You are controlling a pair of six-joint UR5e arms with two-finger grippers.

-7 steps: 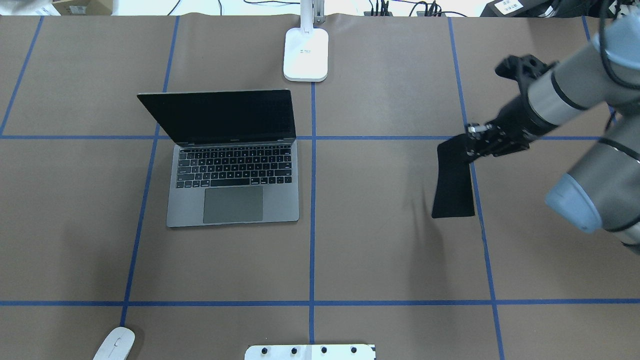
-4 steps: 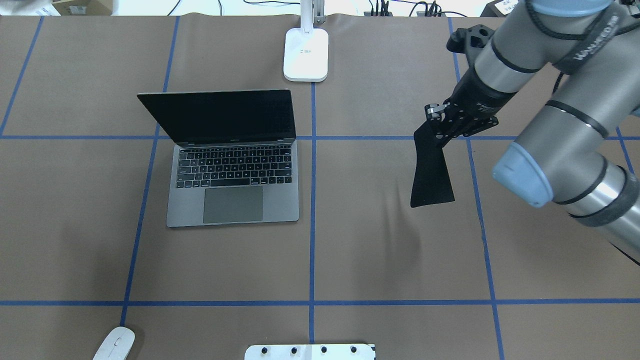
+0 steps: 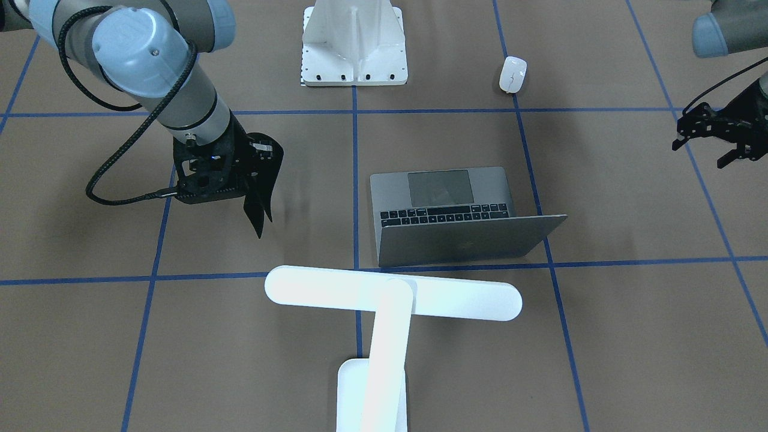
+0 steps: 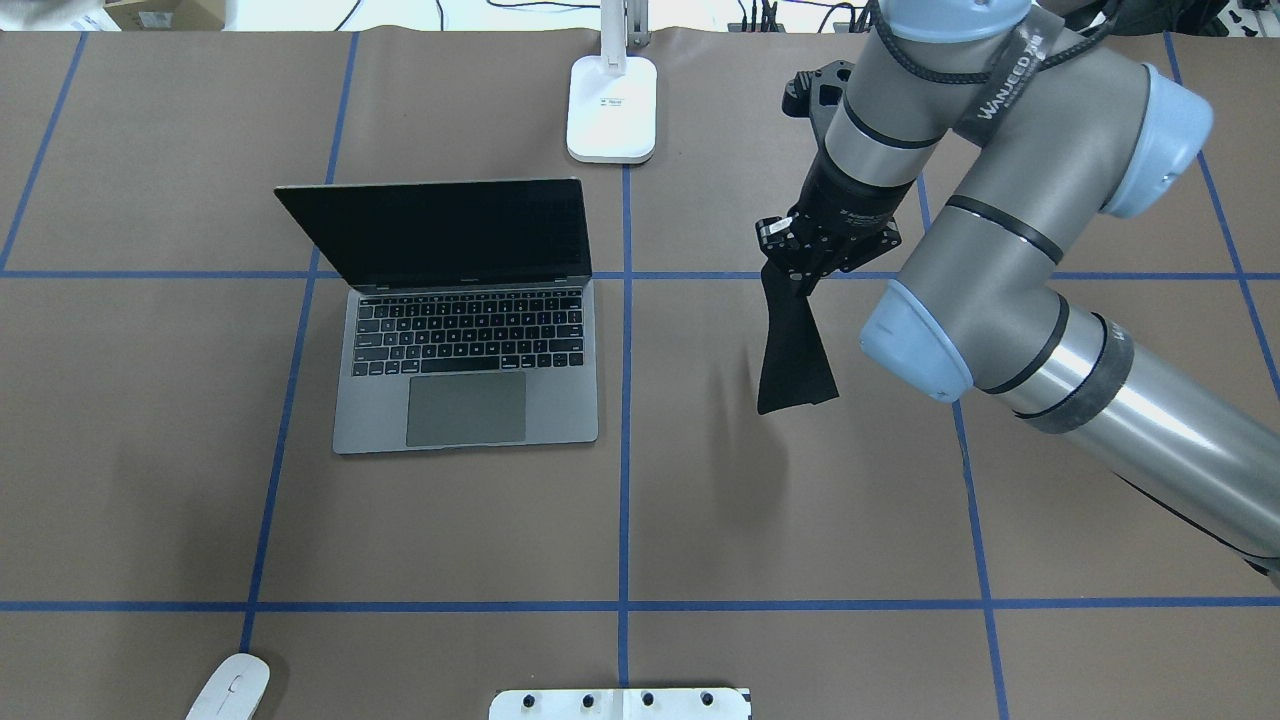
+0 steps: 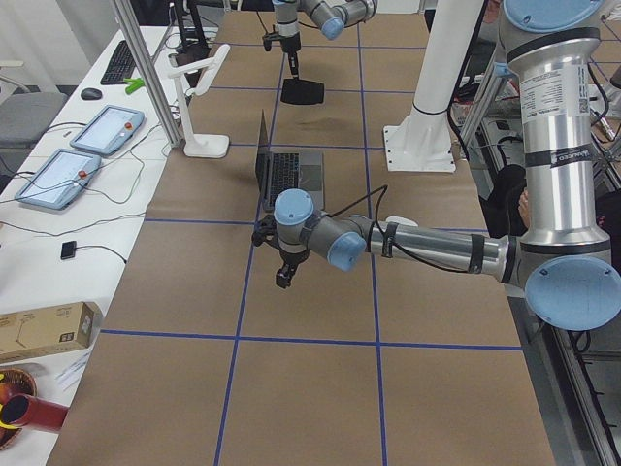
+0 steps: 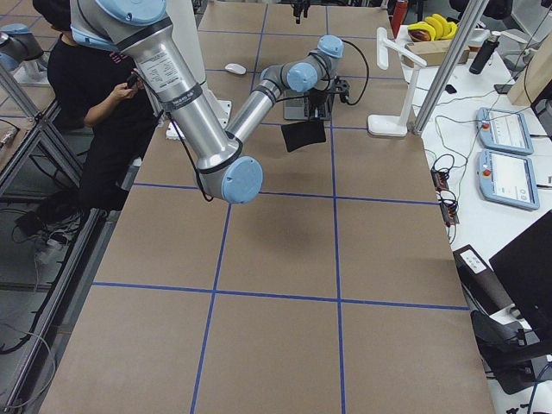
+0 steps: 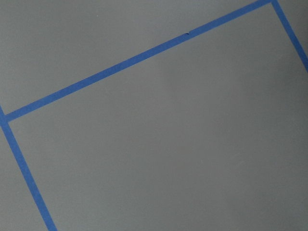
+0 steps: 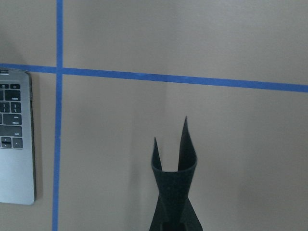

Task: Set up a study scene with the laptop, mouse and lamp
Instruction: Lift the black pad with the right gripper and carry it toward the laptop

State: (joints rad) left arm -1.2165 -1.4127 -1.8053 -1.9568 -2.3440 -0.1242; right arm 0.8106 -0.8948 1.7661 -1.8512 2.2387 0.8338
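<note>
The laptop [image 4: 465, 330] is already stood open left of the tabletop's [image 4: 700, 520] middle. The lamp [image 3: 393, 294] is set upright at the middle of the far edge, its bar head over the raised lid. The mouse [image 4: 228, 688] is found by the robot-side edge near the left corner, well apart from the laptop. A black mat [image 4: 795, 350] is gripped in the clenched right tool [image 4: 798, 282] and hung to the laptop's right, not yet laid down. The left tool [image 3: 699, 153] is held spread and empty. Laying the mat and fetching the mouse are judged to remain.
</note>
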